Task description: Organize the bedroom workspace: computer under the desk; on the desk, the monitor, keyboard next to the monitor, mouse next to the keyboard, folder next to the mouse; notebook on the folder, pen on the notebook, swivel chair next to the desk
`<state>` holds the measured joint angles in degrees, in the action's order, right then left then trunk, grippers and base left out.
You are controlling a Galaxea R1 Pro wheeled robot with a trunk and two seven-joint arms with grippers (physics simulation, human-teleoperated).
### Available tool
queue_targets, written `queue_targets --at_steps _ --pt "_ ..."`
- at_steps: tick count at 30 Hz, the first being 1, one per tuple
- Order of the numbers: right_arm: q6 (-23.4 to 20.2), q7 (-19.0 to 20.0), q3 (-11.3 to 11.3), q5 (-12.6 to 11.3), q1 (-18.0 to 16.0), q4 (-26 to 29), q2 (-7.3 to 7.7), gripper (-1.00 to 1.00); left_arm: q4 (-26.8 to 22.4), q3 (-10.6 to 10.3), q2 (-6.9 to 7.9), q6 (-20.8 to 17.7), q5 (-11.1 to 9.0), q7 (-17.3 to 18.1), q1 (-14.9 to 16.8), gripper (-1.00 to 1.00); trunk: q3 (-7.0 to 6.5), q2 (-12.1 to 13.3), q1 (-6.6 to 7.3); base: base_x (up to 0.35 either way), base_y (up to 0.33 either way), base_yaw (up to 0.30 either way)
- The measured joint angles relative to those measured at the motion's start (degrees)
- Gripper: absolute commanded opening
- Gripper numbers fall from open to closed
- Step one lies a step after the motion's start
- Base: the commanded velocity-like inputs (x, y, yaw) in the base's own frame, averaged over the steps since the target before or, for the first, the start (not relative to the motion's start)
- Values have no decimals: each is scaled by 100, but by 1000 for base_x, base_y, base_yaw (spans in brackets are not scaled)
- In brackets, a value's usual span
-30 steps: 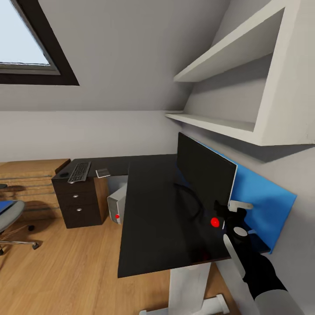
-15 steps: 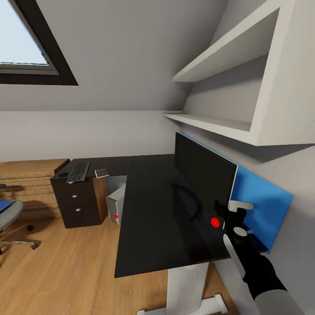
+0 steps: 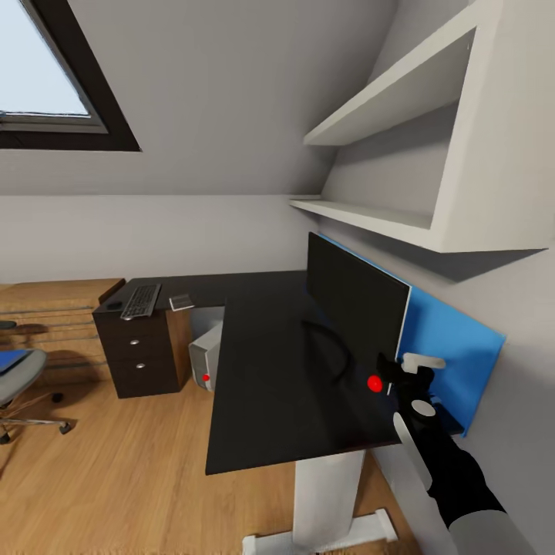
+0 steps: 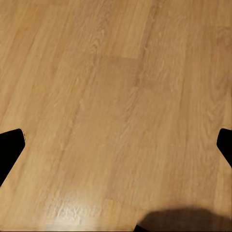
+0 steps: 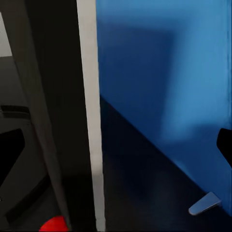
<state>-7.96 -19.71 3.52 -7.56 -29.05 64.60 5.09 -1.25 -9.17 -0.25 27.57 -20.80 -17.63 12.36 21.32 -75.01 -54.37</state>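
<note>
The right gripper (image 3: 401, 370) is sitting at the lower near corner of the monitor (image 3: 354, 304), beside its red dot. In the right wrist view the monitor's thin edge (image 5: 89, 111) is running between the two dark fingertips, which are standing well apart at either side, so the gripper is reading as spread open around that edge rather than clamped on it. The left gripper (image 4: 116, 145) is facing the wooden floor (image 4: 111, 96); its fingertips (image 4: 9, 145) are showing wide apart at opposite sides of that view, with nothing between them.

The monitor is standing upright along the wall-side edge of the counter (image 3: 270, 385), in front of the blue wall panel (image 3: 451, 347). The keyboard (image 3: 140, 301) is lying at the far left end of the counter, above the drawer unit (image 3: 139, 354), with the mouse (image 3: 113, 306) just beside it toward the end edge. A small flat grey item (image 3: 182, 303), probably the notebook, is lying just to the keyboard's other side; the pen is too small to tell. The computer (image 3: 206, 356) is standing on the floor under the counter, next to the drawer unit. The swivel chair (image 3: 19, 385) is standing well apart from the counter, with the blue folder (image 3: 9, 362) lying on its seat.
</note>
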Motion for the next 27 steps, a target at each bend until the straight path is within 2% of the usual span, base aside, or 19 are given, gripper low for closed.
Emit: queue_targets --at_steps 16,27 --pt "0 9 15 0 0 -14 -12 100 0 0 0 0 0 -3 0 100 0 0 0 -331 0 0" --pt "5 43 142 -18 0 -25 -49 100 0 6 9 0 0 -8 0 100 0 0 0 -335 10 0"
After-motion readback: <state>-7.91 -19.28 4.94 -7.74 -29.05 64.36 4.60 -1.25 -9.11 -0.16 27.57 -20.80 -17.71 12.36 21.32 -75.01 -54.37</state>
